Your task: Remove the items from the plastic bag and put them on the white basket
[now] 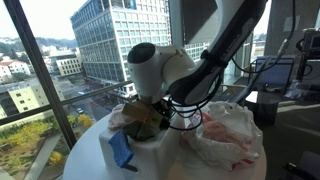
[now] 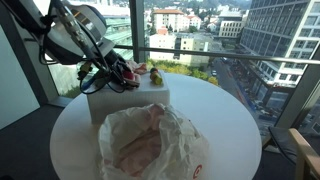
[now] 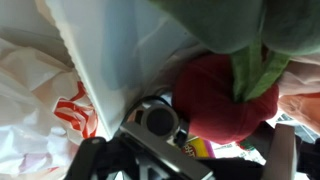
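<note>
The white basket (image 1: pixel 108 150) (image 2: pixel 126 101) stands on the round table, and my gripper (image 1: pixel 146 116) (image 2: pixel 113 74) hangs low over it. In the wrist view a red soft item with green leaves (image 3: pixel 215 95) lies in the basket just beyond my gripper (image 3: pixel 190 160), whose fingers sit wide apart at the bottom corners and hold nothing. A dark green item (image 3: pixel 230 25) fills the top of that view. Pinkish items (image 2: pixel 131 72) and a yellowish one (image 2: pixel 155 76) stick out of the basket. The crinkled plastic bag (image 1: pixel 228 140) (image 2: pixel 150 145) (image 3: pixel 35 95) lies beside the basket, red showing through.
A blue thing (image 1: pixel 121 150) leans on the basket's side. A grey item with a round black face (image 3: pixel 158 121) lies in the basket beside the red one. The round white table (image 2: pixel 225 115) stands by large windows. A monitor and desk (image 1: pixel 272 75) are behind.
</note>
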Motion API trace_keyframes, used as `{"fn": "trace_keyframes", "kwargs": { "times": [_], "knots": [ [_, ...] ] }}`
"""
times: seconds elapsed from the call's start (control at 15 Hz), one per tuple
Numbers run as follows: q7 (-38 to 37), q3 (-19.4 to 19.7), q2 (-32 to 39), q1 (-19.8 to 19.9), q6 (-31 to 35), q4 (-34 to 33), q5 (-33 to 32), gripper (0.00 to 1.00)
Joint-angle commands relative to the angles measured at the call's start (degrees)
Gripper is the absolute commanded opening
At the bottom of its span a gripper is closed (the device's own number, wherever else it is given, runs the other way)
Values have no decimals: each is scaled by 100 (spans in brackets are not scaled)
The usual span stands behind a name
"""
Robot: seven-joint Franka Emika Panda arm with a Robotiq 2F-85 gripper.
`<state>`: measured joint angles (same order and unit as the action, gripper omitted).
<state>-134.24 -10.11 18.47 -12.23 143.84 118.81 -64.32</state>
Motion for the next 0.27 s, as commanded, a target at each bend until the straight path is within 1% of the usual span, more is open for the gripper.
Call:
{"fn": "trace_keyframes", "kwargs": {
  "times": [0.0, 0.2],
  "knots": [
    [-197, -37, -610, -246, -322, 702, 188, 100],
    [-109, -274, -1359, -258, -37, 1407, 744, 100]
  ]
}}
